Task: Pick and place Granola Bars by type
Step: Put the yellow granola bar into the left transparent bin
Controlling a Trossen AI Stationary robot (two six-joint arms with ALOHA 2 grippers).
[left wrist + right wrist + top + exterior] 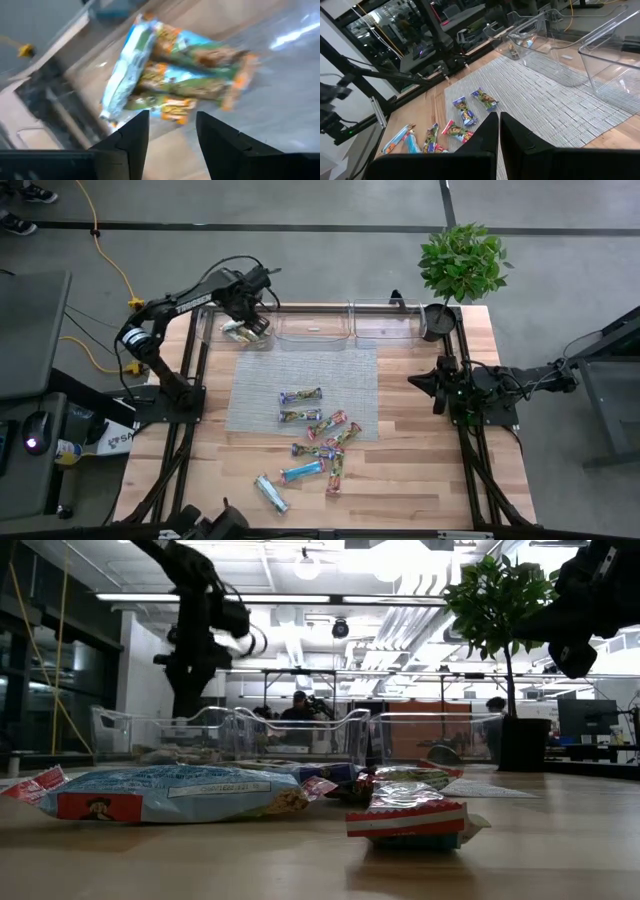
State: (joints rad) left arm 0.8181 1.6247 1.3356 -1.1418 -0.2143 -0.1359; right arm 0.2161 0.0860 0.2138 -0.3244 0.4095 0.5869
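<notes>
My left gripper (pixel 252 320) (pixel 172 131) hangs open over the left clear bin (pixel 212 332) at the table's far edge. Three silver-green granola bars (pixel 175 75) (pixel 238 332) lie stacked in that bin, just beyond the fingertips. Several more bars, blue, pink-red and yellow-brown, lie loose on the grey mat and the wood: two side by side (pixel 300 405) (pixel 472 106), a cluster (pixel 328 442), one apart (pixel 271 493). The low view shows a blue bar (pixel 170 795) and a red one (pixel 410 818) up close. My right gripper (pixel 420 383) (pixel 498 131) waits shut at the table's right side.
Two more clear bins, the middle one (pixel 312 330) and the right one (pixel 385 326), stand in a row along the far edge. A potted plant (pixel 460 265) stands at the far right corner. The grey mat (pixel 250 395) covers the table's middle. Bare wood lies near the front edge.
</notes>
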